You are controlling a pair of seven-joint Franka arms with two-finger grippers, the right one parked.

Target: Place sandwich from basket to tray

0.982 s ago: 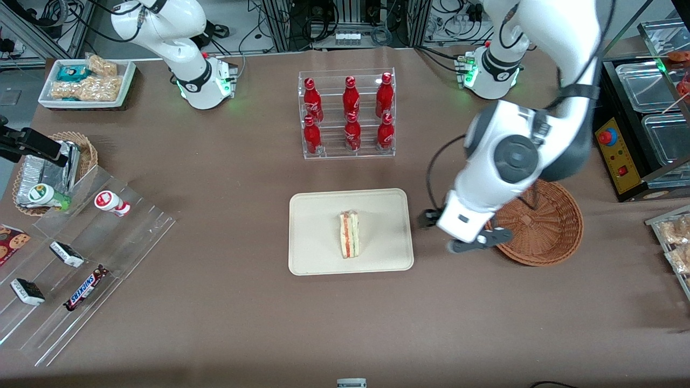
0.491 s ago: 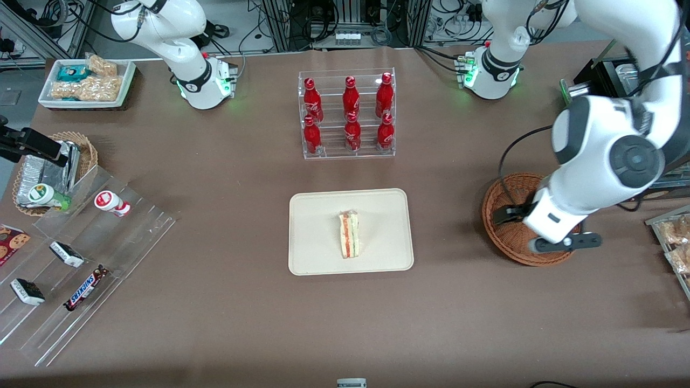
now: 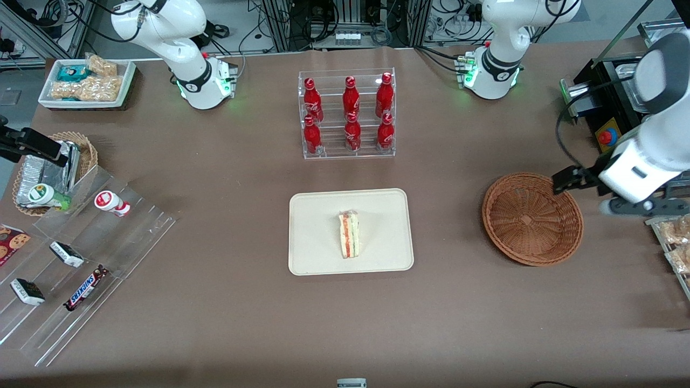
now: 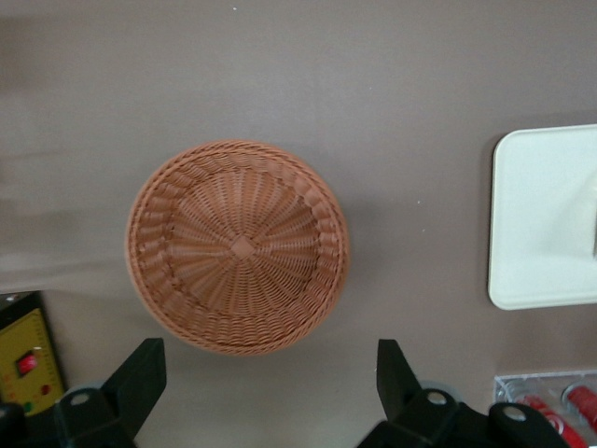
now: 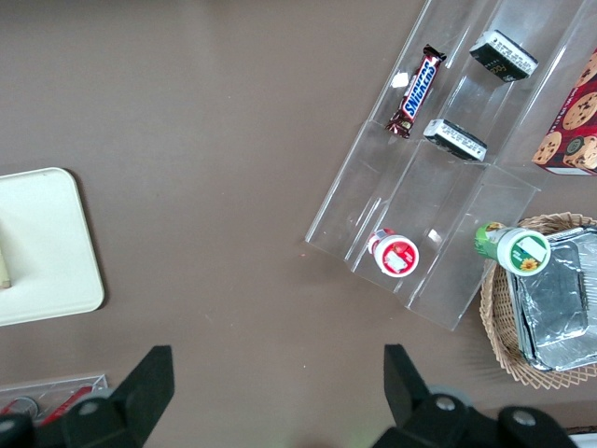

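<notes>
while sandwich (image 3: 349, 234) lies on tray (image 3: 318, 253), brown table (image 3: 226, 312), gripper (image 4: 270, 383) jaws apart above basket (image 3: 531, 218).

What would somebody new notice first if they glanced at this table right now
The sandwich lies on the cream tray at the table's middle, its red and green layers bright against it. Toward the working arm's end sits the reddish-brown wicker basket with nothing in it, and the open gripper hangs high above it, holding nothing. Six red bottles stand in a clear rack, farther from the front camera than the tray.
</notes>
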